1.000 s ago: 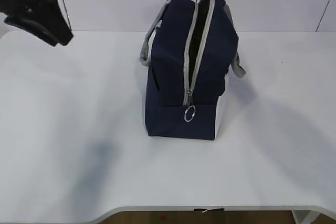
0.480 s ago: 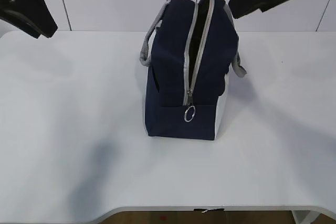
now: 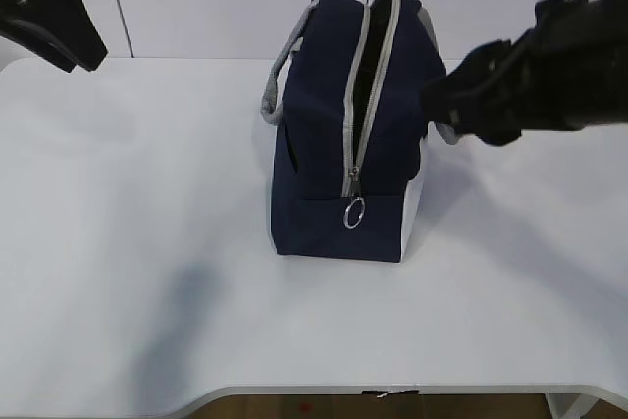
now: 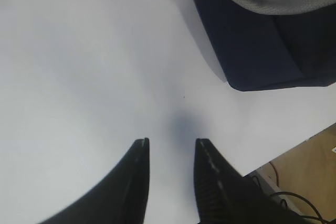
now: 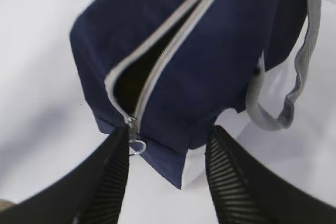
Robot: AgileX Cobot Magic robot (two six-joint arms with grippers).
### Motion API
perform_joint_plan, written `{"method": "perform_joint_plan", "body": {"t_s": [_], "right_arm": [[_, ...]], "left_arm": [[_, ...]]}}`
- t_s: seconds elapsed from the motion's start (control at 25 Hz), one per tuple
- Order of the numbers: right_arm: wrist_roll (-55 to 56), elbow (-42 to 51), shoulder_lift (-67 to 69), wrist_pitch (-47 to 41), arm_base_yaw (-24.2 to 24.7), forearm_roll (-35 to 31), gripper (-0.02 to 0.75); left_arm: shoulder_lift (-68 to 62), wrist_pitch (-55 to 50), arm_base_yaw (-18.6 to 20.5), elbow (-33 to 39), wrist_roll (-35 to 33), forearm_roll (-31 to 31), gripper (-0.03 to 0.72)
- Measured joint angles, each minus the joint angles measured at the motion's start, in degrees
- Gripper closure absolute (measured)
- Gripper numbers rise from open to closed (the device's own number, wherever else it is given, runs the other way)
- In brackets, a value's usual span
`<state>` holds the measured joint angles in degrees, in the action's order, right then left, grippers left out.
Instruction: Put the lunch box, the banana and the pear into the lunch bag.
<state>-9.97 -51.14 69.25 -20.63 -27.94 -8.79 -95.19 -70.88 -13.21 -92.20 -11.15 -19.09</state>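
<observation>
The navy lunch bag (image 3: 324,164) stands upright mid-table. Its grey zipper (image 3: 371,85) is open along the top, and the ring pull (image 3: 354,211) hangs at the front. Lunch box, banana and pear are out of view; the dark opening shows nothing of them. My right gripper (image 5: 169,129) hovers open above the bag (image 5: 210,61), with nothing between its fingers. In the exterior view it (image 3: 461,100) sits just right of the bag's top. My left gripper (image 4: 171,141) is open and empty over bare table, with the bag (image 4: 252,40) beyond it. In the exterior view it is high at the far left (image 3: 59,17).
The white table (image 3: 147,242) spreads round the bag, its front edge near the bottom of the exterior view. Grey handles hang on both sides of the bag (image 3: 270,95) (image 5: 299,66). Past the table edge lie floor and cables (image 4: 304,187).
My right arm has come in from the upper right and dropped beside the bag's top. The left arm shifted slightly up and left early on, then held. The bag has not moved.
</observation>
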Motion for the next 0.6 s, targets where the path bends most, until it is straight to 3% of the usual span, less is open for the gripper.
{"method": "perform_joint_plan", "body": {"t_s": [0.16,0.48,0.6], "right_arm": [[-0.5,6.17,-0.13,6.95,0.0,-0.54,0.356],[-0.54,7.51,5.68,14.77,0.0,-3.77,0.358],[-0.54,11.38,7.94,24.09,0.0,-3.93,0.359]], "left_arm": [[0.0,-0.04,0.0,0.0,0.0,0.0,0.463],[0.0,-0.13,0.0,0.0,0.0,0.0,0.463],[0.0,-0.13,0.0,0.0,0.0,0.0,0.463]]}}
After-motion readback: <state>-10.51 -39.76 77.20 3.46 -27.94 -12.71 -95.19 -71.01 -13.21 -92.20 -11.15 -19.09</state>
